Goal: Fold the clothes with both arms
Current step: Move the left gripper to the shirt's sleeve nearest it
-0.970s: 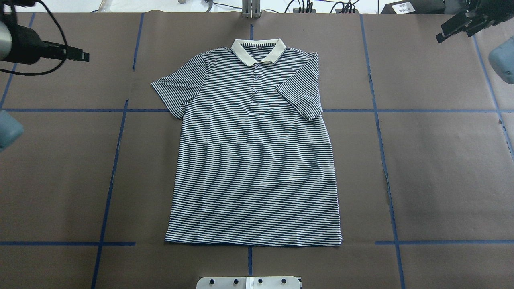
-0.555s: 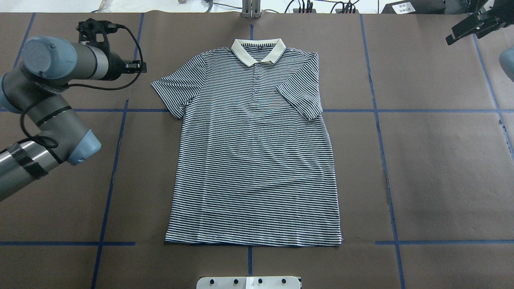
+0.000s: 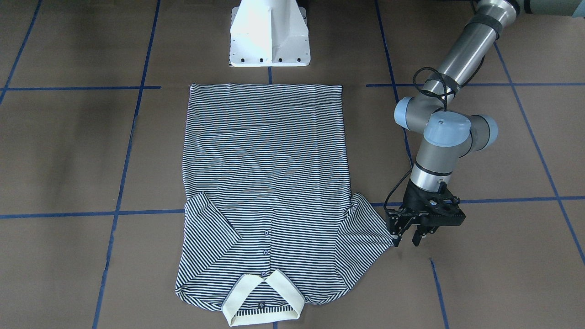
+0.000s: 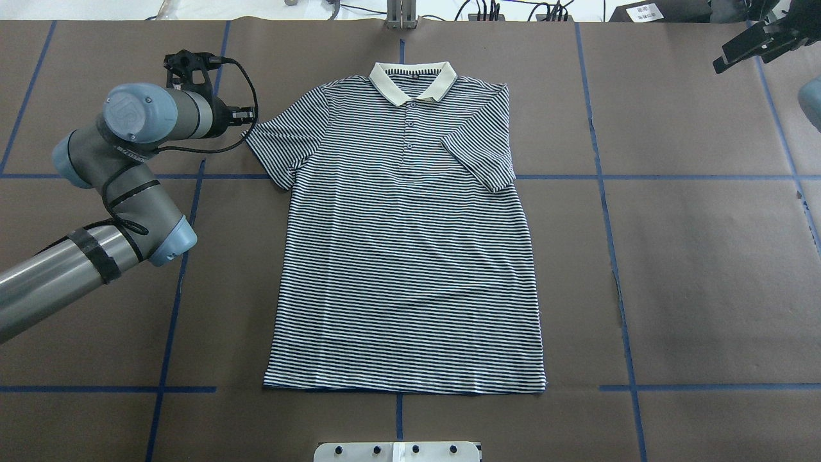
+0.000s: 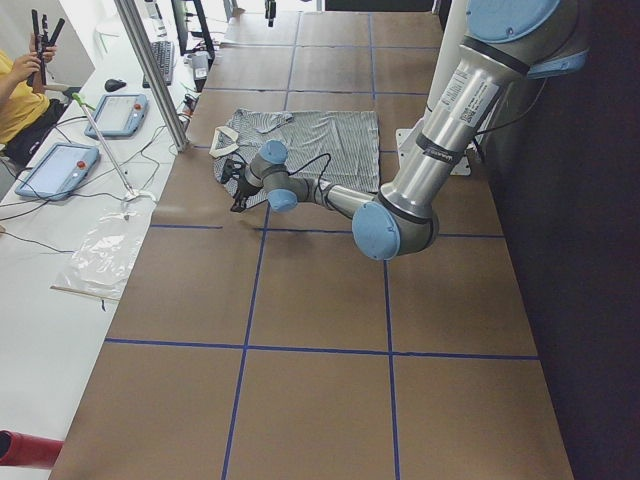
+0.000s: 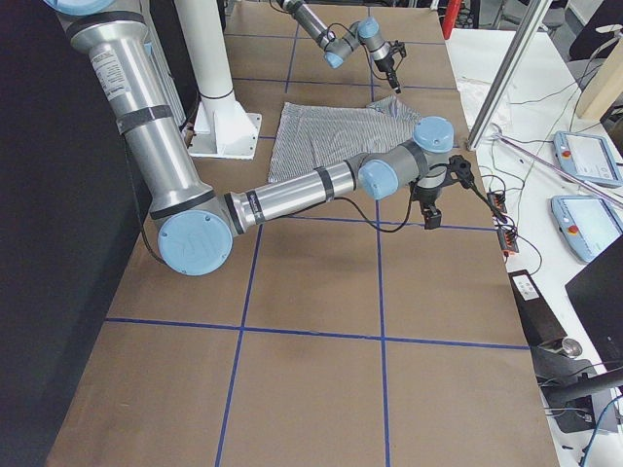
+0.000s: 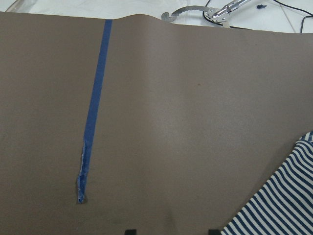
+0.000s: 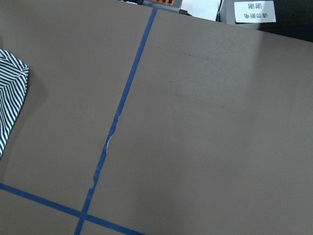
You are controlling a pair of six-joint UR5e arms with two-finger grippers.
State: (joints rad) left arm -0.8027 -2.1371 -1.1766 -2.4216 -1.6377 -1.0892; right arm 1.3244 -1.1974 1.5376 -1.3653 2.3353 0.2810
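A wide table [image 4: 705, 256] covered in brown paper fills the overhead view, marked into large squares by blue tape lines [image 4: 176, 301]. In the exterior left view a white bench [image 5: 60, 250] runs along its far edge, carrying two grey-framed tablets [image 5: 58, 168], cables and a clear plastic bag [image 5: 100, 255]. A person in a yellow top [image 5: 18, 95] sits at the bench's end.

The polo shirt [image 4: 410, 269] lies flat and face up in the middle of the table. Its hem is towards the robot and its cream collar [image 4: 412, 80] is at the far side. The sleeve [image 4: 478, 157] on the robot's right is folded in over the chest. The other sleeve [image 4: 282, 141] is spread out on the paper.

The left arm [image 4: 128, 128] reaches across the table's left half to that spread sleeve. The right arm [image 6: 292, 195] stretches out to the table's far right corner, well apart from the shirt. The white pedestal base [image 3: 268, 32] stands just beyond the hem.

The left gripper [image 3: 406, 241] points down at the paper with its fingers spread. The inner finger is right at the sleeve's outer tip. The wrist camera shows both fingertips [image 7: 129, 231] apart, with striped cloth beside one of them. The right gripper [image 4: 747, 46] hangs over bare paper. I cannot tell whether its fingers are apart or together.
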